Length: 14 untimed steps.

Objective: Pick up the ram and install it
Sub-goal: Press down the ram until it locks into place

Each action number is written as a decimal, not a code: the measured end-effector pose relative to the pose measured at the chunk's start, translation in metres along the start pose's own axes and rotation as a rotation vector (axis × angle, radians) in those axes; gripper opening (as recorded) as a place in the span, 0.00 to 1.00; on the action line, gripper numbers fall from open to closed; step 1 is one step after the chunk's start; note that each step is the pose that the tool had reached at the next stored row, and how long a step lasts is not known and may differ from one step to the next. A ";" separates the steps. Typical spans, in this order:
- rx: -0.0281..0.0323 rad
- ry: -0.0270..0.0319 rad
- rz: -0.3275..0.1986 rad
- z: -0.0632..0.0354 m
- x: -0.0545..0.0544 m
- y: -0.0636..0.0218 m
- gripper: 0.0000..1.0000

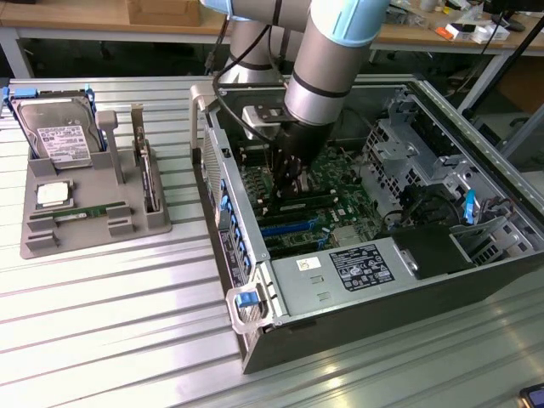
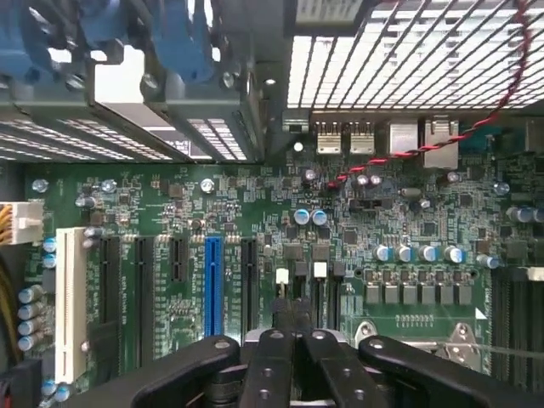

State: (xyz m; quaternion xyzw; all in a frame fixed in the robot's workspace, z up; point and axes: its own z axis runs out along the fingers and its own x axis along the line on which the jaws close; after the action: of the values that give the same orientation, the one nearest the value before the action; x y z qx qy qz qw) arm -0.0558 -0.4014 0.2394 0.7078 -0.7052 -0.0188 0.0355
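1. One open computer case (image 1: 476, 255) lies on its side on the ribbed metal table (image 1: 102, 331), and every other place here is given from it.
2. Above the case's middle, the grey robot arm (image 1: 331, 59) reaches down into it from the table's far edge.
3. Inside the case lies the green motherboard (image 2: 170, 212), with a row of black slots, one blue slot (image 2: 212, 285) and one white slot (image 2: 70, 302).
4. Well apart from the case, toward the exterior view's left, a grey holder tray (image 1: 93, 229) sits on the table.
5. At the tray's far end, farther from the case than the tray's upright posts, a silver hard drive (image 1: 59, 136) with a white label stands tilted.
6. Deep inside the case, just above the motherboard, the gripper (image 2: 293, 340) hangs with its black fingers (image 2: 272, 365) pressed fully together; nothing is pinched between them.
7. On the tray, below the drive, a square silver processor chip (image 1: 53, 194) lies flat.
8. Along the tray's near part, far outside the case, one ram (image 1: 85, 212) stick lies flat in a groove, thin and green.
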 end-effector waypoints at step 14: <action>-0.0040 -0.0190 -0.001 -0.0145 0.001 -0.1102 0.10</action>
State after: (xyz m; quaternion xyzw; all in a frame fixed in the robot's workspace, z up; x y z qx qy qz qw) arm 0.0552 -0.4014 0.2454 0.7080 -0.7050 -0.0269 0.0302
